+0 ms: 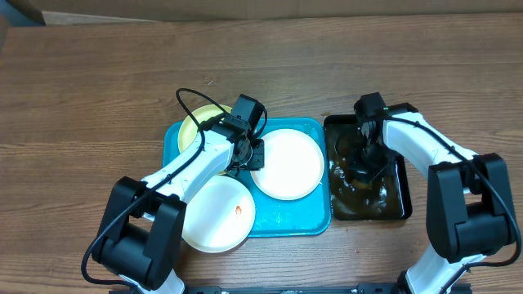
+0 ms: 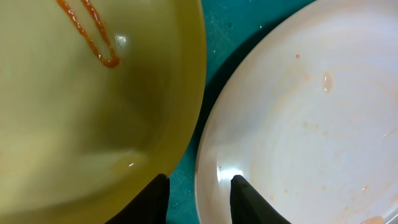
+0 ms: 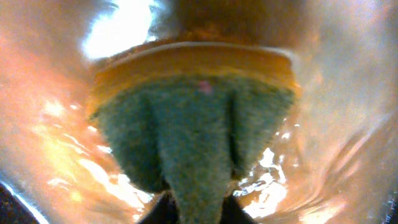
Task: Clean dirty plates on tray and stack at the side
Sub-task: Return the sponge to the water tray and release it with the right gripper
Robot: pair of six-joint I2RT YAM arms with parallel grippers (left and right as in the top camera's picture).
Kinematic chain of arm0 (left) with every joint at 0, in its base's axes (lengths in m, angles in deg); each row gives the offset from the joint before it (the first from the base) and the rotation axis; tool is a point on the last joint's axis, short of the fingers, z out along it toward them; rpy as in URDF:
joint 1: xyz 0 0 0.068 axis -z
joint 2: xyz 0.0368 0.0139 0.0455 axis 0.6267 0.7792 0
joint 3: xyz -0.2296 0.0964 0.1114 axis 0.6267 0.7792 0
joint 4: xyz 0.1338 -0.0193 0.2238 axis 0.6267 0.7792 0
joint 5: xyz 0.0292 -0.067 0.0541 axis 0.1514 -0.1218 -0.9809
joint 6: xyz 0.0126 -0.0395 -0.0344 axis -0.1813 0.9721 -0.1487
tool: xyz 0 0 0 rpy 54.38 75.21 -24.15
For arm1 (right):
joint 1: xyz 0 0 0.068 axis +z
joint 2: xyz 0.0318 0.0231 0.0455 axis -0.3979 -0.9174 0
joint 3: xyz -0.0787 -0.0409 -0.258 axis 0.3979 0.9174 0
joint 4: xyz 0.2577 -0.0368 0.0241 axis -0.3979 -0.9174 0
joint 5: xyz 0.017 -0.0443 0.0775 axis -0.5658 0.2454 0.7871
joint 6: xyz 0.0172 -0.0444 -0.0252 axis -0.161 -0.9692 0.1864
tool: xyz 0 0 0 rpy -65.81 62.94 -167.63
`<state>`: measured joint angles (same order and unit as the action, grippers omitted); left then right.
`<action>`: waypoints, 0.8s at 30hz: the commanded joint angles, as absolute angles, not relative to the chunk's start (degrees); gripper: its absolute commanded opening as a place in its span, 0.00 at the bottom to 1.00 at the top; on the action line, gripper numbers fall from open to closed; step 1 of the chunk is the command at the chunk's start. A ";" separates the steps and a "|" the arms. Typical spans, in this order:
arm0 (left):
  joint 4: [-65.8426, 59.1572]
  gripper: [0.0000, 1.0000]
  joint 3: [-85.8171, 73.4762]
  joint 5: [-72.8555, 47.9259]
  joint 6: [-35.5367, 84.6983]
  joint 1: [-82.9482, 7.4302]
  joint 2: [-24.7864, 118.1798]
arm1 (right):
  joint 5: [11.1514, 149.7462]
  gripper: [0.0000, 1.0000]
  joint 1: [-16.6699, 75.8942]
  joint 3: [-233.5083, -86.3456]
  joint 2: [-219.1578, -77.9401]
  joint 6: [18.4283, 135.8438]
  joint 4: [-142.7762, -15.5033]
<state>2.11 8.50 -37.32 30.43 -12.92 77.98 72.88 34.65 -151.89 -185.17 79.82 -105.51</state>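
Left end effector [image 2: 198,200]: fingers apart, set either side of the rim of the white plate [image 2: 298,118], just beside the yellow plate [image 2: 81,112]; both plates are carried on the tray [image 2: 249,28]. Contact cannot be told. A shallow bite on so thin a rim may slip, or the yellow plate may be shoved by the outer finger and its red smear spread. Right end effector [image 3: 193,214]: clamped on a sponge [image 3: 193,124] in the black tray [image 1: 400,211]; murky water may be dripped across the bench [image 1: 98,82] when the sponge is lifted.

Dark brown wood-grain tabletop [image 1: 98,82] under soft, even light.
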 commanded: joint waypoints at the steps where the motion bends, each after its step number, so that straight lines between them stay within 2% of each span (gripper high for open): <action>1: 2.48 0.33 8.32 -37.08 30.58 -12.72 78.82 | 73.36 0.25 32.84 -156.33 -184.56 79.06 -106.91; 2: 2.46 0.33 8.32 -37.08 30.60 -12.72 78.82 | 73.38 0.27 32.36 -157.49 -184.56 78.86 -107.50; 6: 3.12 0.32 8.32 -35.52 30.60 -12.20 78.82 | 73.38 0.47 30.48 -161.90 -184.56 78.86 -109.29; 10: 3.75 0.32 8.32 -35.94 30.60 -11.26 78.82 | 73.38 0.58 29.56 -163.09 -184.56 78.88 -109.27; 13: 3.75 0.32 8.32 -36.22 30.58 -10.93 78.82 | 73.38 0.61 29.54 -163.06 -184.56 78.88 -109.82; 24: 3.53 0.33 8.34 -35.94 30.60 -10.86 80.74 | 73.36 0.62 29.54 -163.06 -184.56 78.88 -110.27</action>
<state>3.60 8.50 -36.44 30.43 -11.04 78.53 73.49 29.54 -162.17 -185.19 78.86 -110.43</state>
